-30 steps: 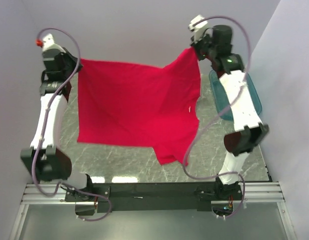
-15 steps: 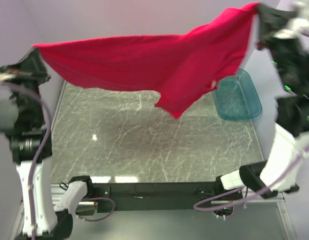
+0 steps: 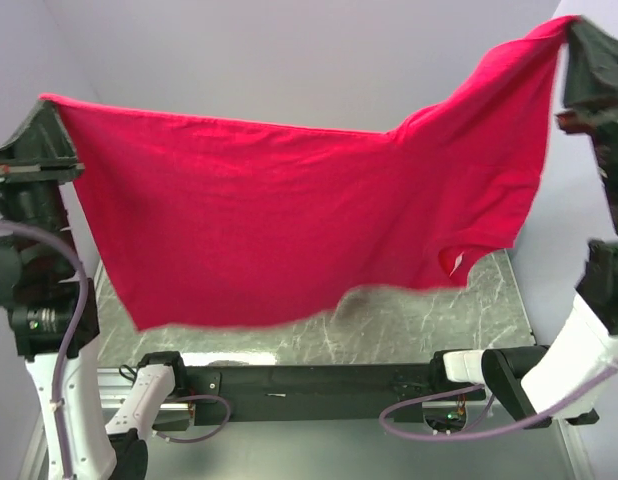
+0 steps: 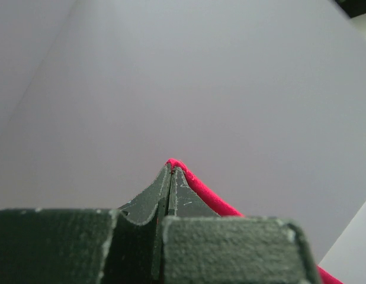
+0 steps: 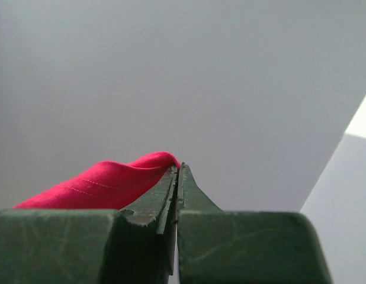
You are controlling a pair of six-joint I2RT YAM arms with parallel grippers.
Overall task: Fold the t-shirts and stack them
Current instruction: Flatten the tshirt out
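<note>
Barely begun. Holding the red t-shirt (image 3: pixel 289 220) by its upper edge, clamped tight in the left jaws and in the right jaws, stretched between them and hanging below, over the tabletop (image 3: pixel 409 330). No fold, no stack yet; remains to lay flat, fold, stack.

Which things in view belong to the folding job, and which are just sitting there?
Job:
- red t-shirt
- left gripper, pinching one corner
- right gripper, pinching another corner

Just there:
- marble table
- black mounting rail

matt red cloth t-shirt (image 3: pixel 289 220); glossy marble table (image 3: pixel 409 330).
</note>
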